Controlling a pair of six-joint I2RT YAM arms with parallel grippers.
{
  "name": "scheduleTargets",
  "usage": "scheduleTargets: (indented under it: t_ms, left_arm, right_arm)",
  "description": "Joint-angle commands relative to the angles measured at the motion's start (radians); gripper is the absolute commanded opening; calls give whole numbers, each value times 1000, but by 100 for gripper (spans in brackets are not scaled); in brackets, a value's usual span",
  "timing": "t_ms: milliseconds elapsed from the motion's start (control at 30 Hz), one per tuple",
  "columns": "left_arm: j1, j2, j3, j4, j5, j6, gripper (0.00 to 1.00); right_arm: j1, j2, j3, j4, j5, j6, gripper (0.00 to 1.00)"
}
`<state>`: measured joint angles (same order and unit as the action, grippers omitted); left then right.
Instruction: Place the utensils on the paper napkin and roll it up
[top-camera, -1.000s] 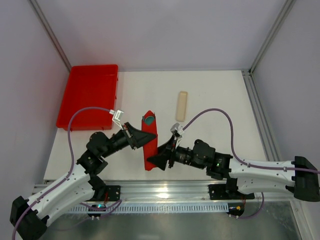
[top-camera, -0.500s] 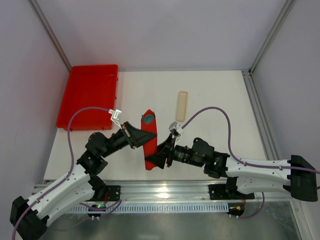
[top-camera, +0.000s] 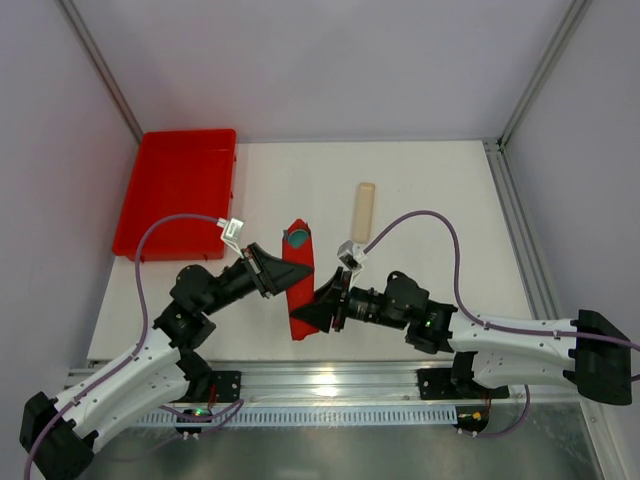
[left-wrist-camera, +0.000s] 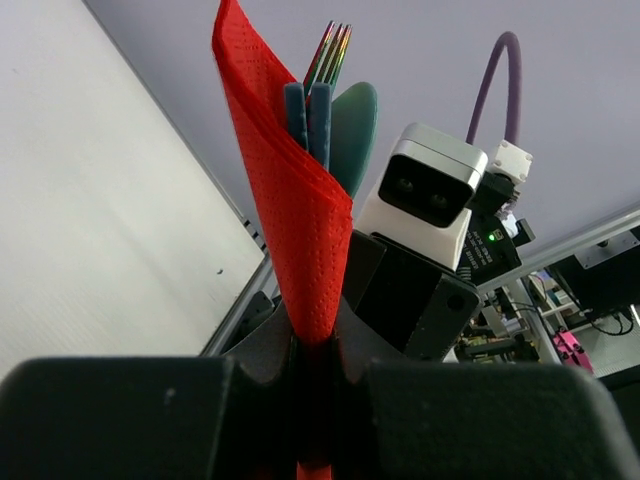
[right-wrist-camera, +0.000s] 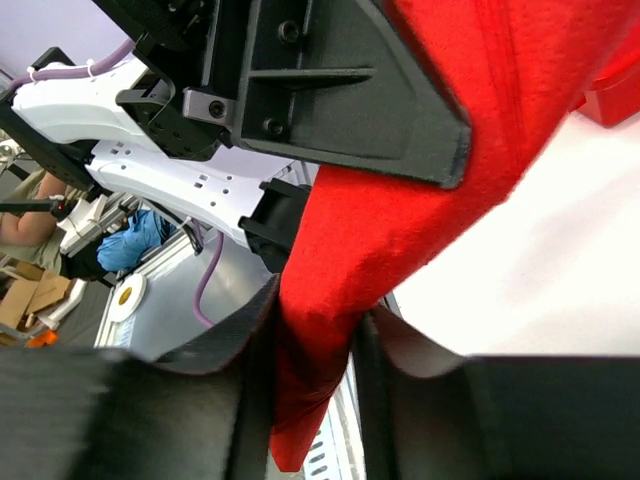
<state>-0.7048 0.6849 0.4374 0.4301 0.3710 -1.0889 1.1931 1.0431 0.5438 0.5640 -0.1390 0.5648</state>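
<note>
The red paper napkin (top-camera: 298, 277) is rolled into a narrow bundle, held between both grippers over the table's near middle. Teal utensils (top-camera: 297, 239) poke out of its far end; in the left wrist view the utensils (left-wrist-camera: 325, 110) stand inside the napkin roll (left-wrist-camera: 290, 210). My left gripper (top-camera: 277, 273) is shut on the roll's left side. My right gripper (top-camera: 315, 312) is closing on the roll's near end, and the napkin (right-wrist-camera: 400, 200) shows pinched between its jaws in the right wrist view.
A big red plastic tray (top-camera: 178, 190) sits at the far left of the table. A pale beige oblong strip (top-camera: 363, 211) lies beyond the roll to its right. Metal frame posts rise at the back corners.
The right arm has crept slightly to the left and forward along the roll. The left gripper and the roll have stayed nearly still.
</note>
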Motion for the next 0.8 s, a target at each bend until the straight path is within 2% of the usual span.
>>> scheduleTargets:
  t_ms: [0, 33, 67, 100, 333, 433, 567, 633, 767]
  left_arm:
    - [-2, -7, 17, 59, 11, 1, 0]
    - [-2, -5, 18, 59, 16, 1, 0]
    - [-2, -5, 20, 59, 22, 1, 0]
    - [-2, -5, 20, 59, 28, 1, 0]
    - [-2, -7, 32, 15, 57, 27, 1]
    - [-2, -18, 32, -1, 49, 43, 11]
    - [-1, -59, 27, -47, -7, 67, 18]
    - [-2, -83, 35, -88, -20, 92, 30]
    - [-2, -113, 40, -132, -40, 116, 45]
  right_arm:
    - [-9, 17, 8, 77, -65, 10, 30]
    - [-13, 21, 10, 77, -71, 12, 21]
    - [-16, 24, 8, 86, -88, 15, 6]
    - [-18, 23, 4, 94, -96, 20, 4]
    - [-30, 21, -12, 134, -134, 17, 4]
    - [-30, 15, -12, 139, -148, 23, 3]
    - [-32, 8, -15, 116, -133, 52, 4]
    - [-32, -3, -18, 106, -117, 63, 4]
    - [-33, -37, -41, 90, -77, 81, 4]
